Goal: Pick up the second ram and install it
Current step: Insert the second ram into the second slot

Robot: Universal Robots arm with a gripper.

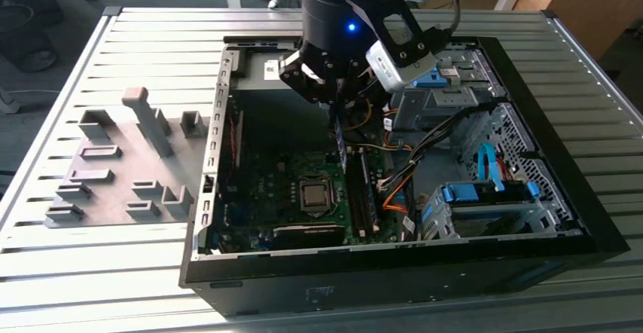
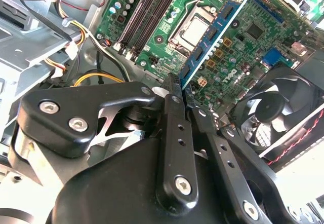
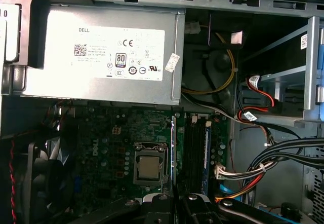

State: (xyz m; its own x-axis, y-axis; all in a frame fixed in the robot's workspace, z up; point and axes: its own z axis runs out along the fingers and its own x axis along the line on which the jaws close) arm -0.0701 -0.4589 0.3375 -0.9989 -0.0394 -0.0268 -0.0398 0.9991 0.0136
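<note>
My gripper (image 1: 341,116) hangs inside the open computer case (image 1: 562,235), shut on the second ram (image 1: 342,143). The stick is held on edge above the green motherboard (image 1: 261,190). In the second wrist view the blue-green ram (image 2: 217,31) reaches out from between the black fingers (image 2: 174,95), over the board and beside the processor socket (image 2: 195,29). The first wrist view has the ram (image 3: 173,150) edge-on as a thin line between the socket (image 3: 149,167) and the memory slots (image 3: 195,148). It floats above the board, apart from the slots.
A grey tray (image 1: 120,171) with upright blocks lies on the slatted table at the exterior view's left. Inside the case are the power supply (image 3: 101,57), a fan (image 2: 276,112), drive cages (image 1: 483,205) and loose cables (image 3: 253,173). One memory slot holds another stick (image 3: 206,153).
</note>
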